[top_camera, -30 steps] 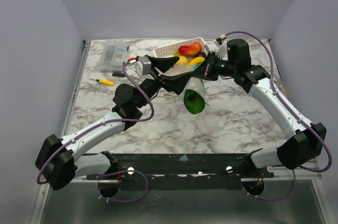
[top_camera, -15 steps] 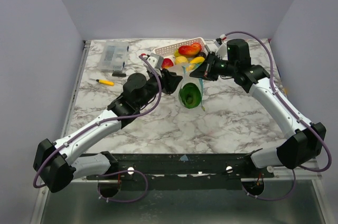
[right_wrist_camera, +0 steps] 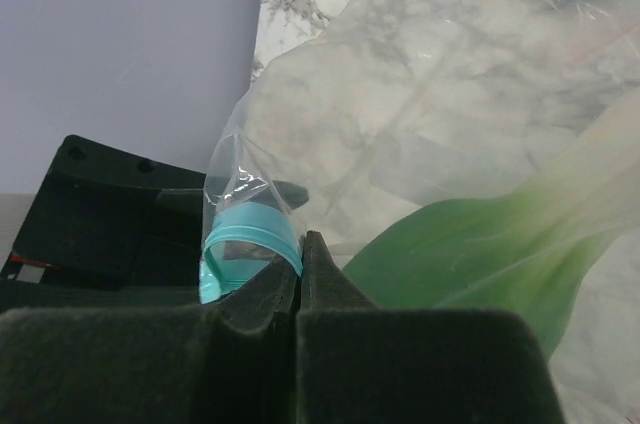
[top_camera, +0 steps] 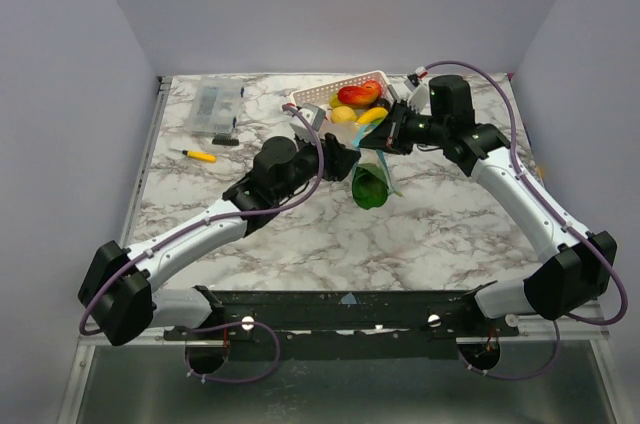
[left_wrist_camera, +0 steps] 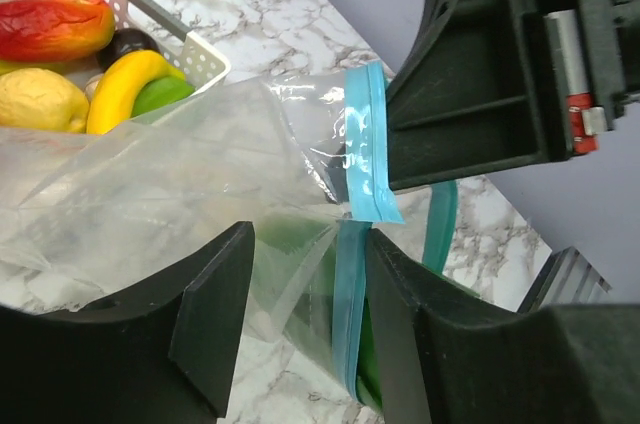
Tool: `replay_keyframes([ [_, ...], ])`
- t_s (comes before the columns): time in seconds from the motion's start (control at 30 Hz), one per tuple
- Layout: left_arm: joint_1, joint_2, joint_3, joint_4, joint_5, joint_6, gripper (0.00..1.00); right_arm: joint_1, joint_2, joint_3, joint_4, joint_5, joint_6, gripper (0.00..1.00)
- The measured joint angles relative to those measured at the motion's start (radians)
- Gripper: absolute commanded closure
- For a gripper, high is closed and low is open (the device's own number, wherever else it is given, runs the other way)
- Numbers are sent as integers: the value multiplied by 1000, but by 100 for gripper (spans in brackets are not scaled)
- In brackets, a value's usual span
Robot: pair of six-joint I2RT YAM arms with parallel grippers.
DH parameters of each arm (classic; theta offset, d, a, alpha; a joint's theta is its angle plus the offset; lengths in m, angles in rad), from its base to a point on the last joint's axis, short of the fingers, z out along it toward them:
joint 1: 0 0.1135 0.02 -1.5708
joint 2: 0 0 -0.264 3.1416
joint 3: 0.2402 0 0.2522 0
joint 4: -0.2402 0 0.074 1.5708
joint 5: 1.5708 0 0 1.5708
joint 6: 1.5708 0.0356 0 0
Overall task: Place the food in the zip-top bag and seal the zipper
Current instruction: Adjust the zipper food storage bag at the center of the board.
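Note:
The zip-top bag (top_camera: 372, 182) hangs over the table's middle, and the green-white leek (top_camera: 368, 194) shows inside it. My right gripper (top_camera: 384, 141) is shut on the bag's blue-green zipper (right_wrist_camera: 250, 234) at one end of the mouth. In the right wrist view the right gripper (right_wrist_camera: 303, 244) pinches that strip, with the leek (right_wrist_camera: 470, 244) behind the film. My left gripper (left_wrist_camera: 310, 249) stands open. The bag (left_wrist_camera: 150, 174) and its zipper (left_wrist_camera: 352, 294) pass between the jaws, and the strip lies against the right finger (left_wrist_camera: 440, 334). More food fills the white basket (top_camera: 325, 94): a red-orange piece (top_camera: 358, 95), a lemon (top_camera: 343, 114) and a banana (top_camera: 372, 115).
A small clear hard box (top_camera: 215, 106) sits at the far left of the marble table (top_camera: 450, 224). A yellow-handled tool (top_camera: 200, 155) lies in front of the box. The basket (left_wrist_camera: 190, 44) stands just behind the bag, close to both grippers.
My left gripper has come from over the basket down to the bag's mouth, and its jaws have narrowed around the film. The right gripper has kept its hold on the zipper.

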Motion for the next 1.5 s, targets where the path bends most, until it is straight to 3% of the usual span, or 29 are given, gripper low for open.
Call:
replay_keyframes([
  [0.1, -4, 47, 13, -1, -9, -10, 41, 0, 0, 0, 0, 0, 0, 99],
  [0.37, -18, 71, 17, -2, -13, -12, 35, -1, -3, -6, -1, 1, -1, 99],
  [0.47, -21, 66, 11, -2, -13, -6, 45, -1, -5, -7, -2, 1, -3, 99],
  [0.77, -25, 54, -1, -37, 3, -8, 100, -1, -16, -1, -32, 39, -28, 99],
  [0.97, -26, 17, 25, -142, 132, -32, 100, 1, -14, 119, -265, 243, -187, 99],
  [1.2, -26, -17, 81, -132, 341, -280, 100, 16, -38, 217, -517, 379, -317, 99],
  [1.37, -25, 63, 130, -170, 430, -400, 100, 8, -32, 186, -527, 379, -334, 99],
  [1.5, 5, 179, 160, -188, 467, -453, 100, 5, 122, 207, -489, 383, -337, 99],
])
